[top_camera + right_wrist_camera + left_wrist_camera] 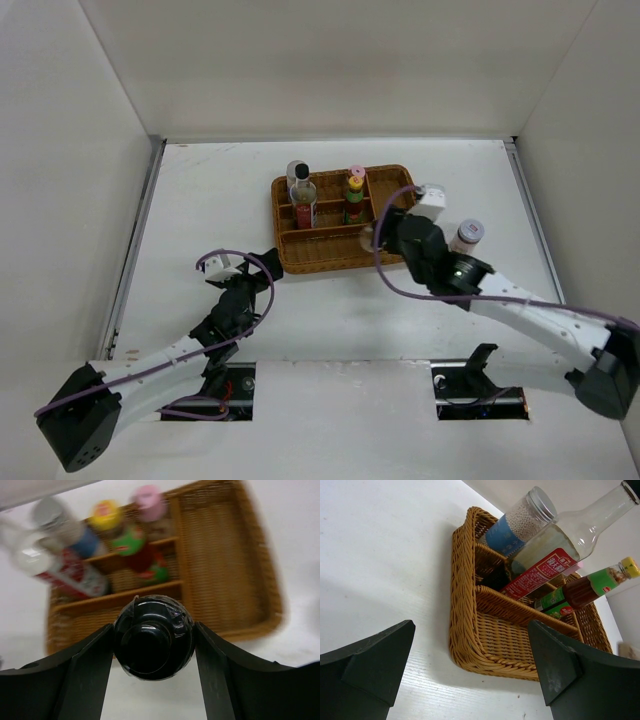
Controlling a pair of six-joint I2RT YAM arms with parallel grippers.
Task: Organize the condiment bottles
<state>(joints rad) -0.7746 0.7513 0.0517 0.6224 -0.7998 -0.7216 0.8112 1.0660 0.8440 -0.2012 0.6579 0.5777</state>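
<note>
The right claw (153,629) is clenched on the glossy black-capped bottle (150,652) at the near rim of the brown wicker divided tray (220,575); best hold it upright, clear the rim, and lower it into 1 bare compartment.

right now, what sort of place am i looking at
Likely a robot lab test cell, not a kitchen: bare white wall panels box in a white table, two arms are bolted at its near edge, and the wicker tray of condiment bottles looks like a staged prop.
</note>
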